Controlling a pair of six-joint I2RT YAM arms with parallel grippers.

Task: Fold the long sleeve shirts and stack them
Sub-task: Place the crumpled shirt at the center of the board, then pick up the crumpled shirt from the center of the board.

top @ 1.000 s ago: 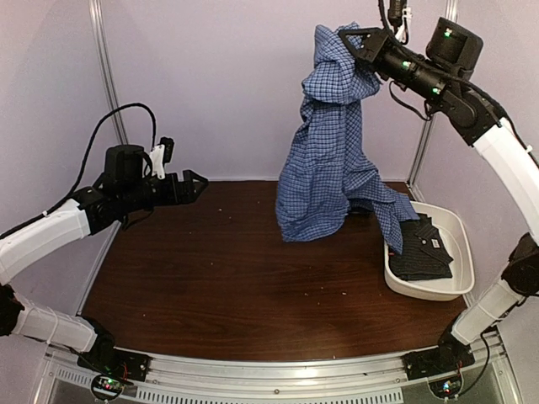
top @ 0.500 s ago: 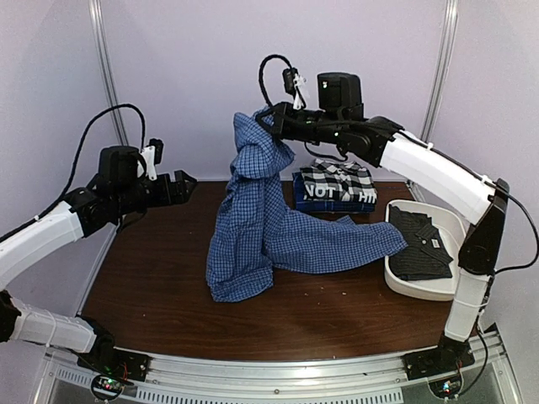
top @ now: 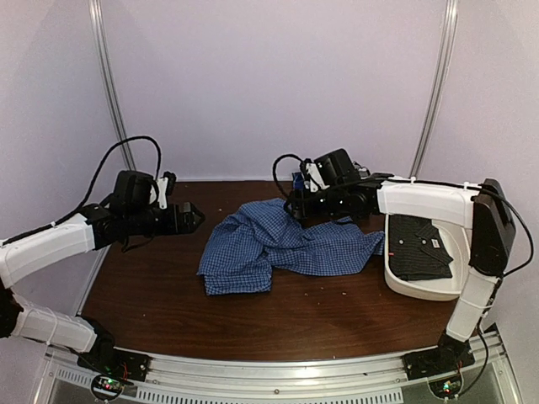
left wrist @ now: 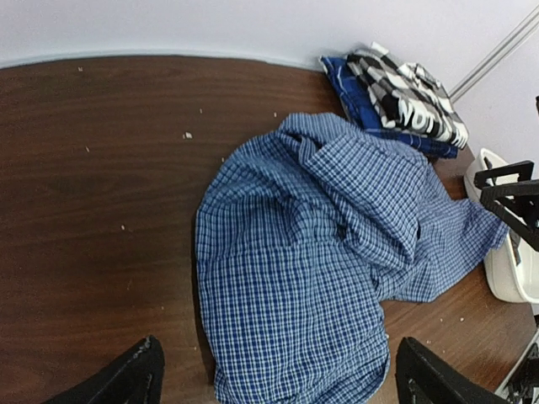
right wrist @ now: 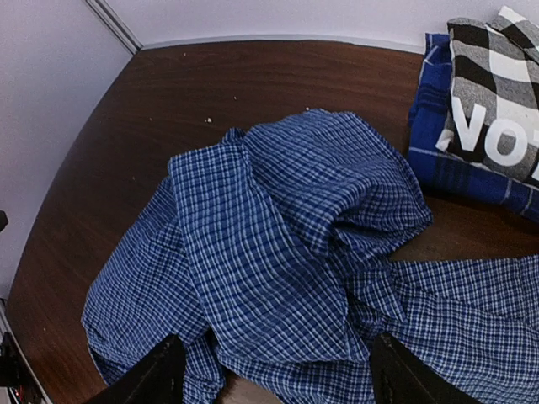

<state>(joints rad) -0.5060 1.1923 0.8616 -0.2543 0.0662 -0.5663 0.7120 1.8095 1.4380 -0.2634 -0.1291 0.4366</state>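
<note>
Top external: crumpled blue-check shirt (top: 278, 249)

You are looking at the blue-and-white fine-check shirt (top: 253, 252) lying crumpled and unfolded mid-tabletop (top: 168, 295), one end trailing to the right. Behind it, the black-and-white large-check shirt (left wrist: 404, 84) is sitting folded atop the folded dark blue shirt (left wrist: 347, 84).

- White block letters "NOT", tilted and followed by further letters too small to read, stand on the folded shirt stack (left wrist: 404, 97) at the upper right of the left wrist view.
- In the right wrist view, the same lettering shows at the right edge as "VOT", its first letter partly hidden.
- Nothing is legible in the top view.
</note>
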